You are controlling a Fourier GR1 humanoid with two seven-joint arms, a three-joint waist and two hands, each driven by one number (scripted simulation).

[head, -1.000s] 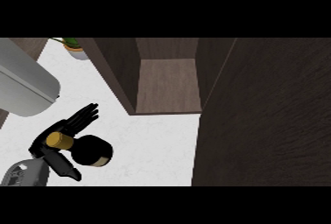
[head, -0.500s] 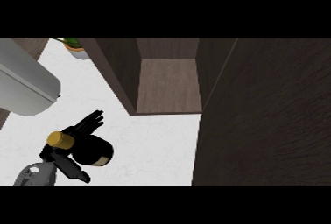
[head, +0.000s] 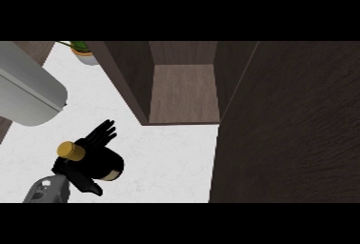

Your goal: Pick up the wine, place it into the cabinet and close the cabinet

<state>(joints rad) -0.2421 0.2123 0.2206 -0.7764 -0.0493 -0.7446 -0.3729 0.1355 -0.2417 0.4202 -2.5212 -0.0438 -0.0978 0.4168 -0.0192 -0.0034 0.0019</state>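
Note:
The wine bottle (head: 107, 166) is black with a gold cap and stands on the white counter at the lower left. My left hand (head: 79, 167) comes in from the lower left on its grey forearm and lies against the bottle's left side. Its fingers (head: 104, 131) stretch straight and fanned past the neck toward the cabinet, and the thumb (head: 91, 187) sticks out on the near side. The cabinet (head: 184, 90) stands open at top centre, showing a bare wooden floor inside. Its dark door (head: 288, 128) fills the right side. My right hand does not show.
A large grey rounded body (head: 28, 93) juts in at the upper left. A small potted plant (head: 85, 53) stands at the back beside the cabinet's left wall (head: 130, 76). White counter (head: 175, 162) lies between the bottle and the door.
The hand and the bottle have shifted slightly right, toward the cabinet. The fingers stay straight. The cabinet and its door have not moved.

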